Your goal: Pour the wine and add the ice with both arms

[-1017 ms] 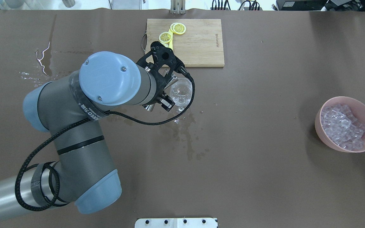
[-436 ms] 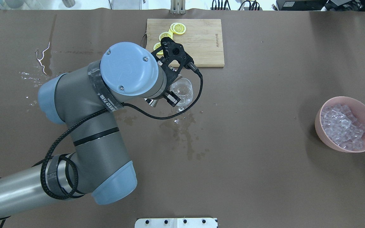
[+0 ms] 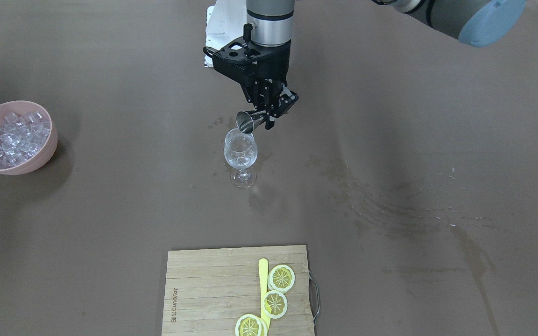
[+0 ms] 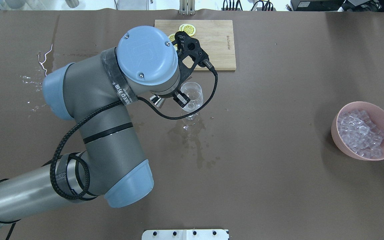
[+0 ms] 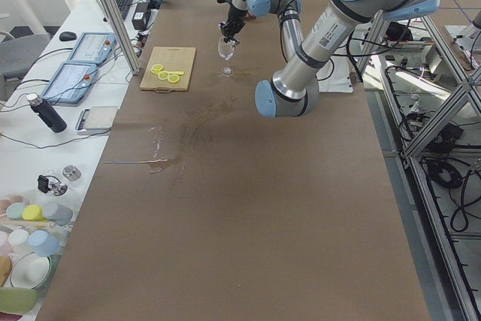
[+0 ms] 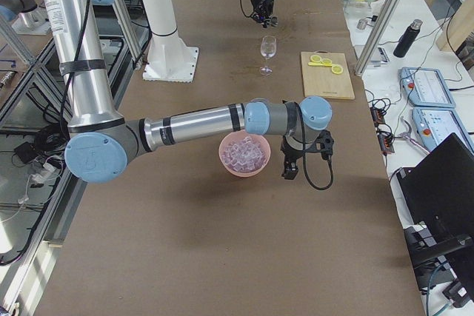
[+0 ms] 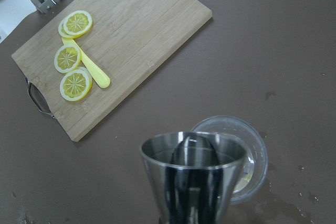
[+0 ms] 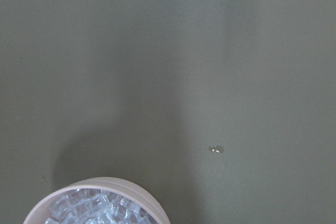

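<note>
Brown bench (image 3: 414, 140) seen from several cams. The left tool (image 3: 268, 115), black w/ two fingers, is clamped on a small steel jigger (image 3: 246, 122). The jigger is tipped on its side, mouth aimed at a clear wine glass (image 3: 240, 154) and sitting just above the glass rim; can't tell if they touch. The glass stands upright near mid-bench, w/ wet patches on the bench around its foot. The left wrist cam looks down into the jigger, w/ the glass mouth right behind it. The ice (image 3: 10, 137), a heap of small clear cubes, fills a pink bowl (image 3: 50, 144) toward the robot's right end of the bench, well apart from the left tool and the glass. The right tool (image 6: 290, 169) shows only in the right-end view, low and close to the bowl; can't tell whether its fingers are apart or together. Its wrist cam catches just the bowl rim and a few cubes at the bottom edge of the frame. On the far side from the robot lies a wooden cutting board (image 3: 203, 289) w/ lemon slices (image 3: 281, 278) and a yellow stick on it.
</note>
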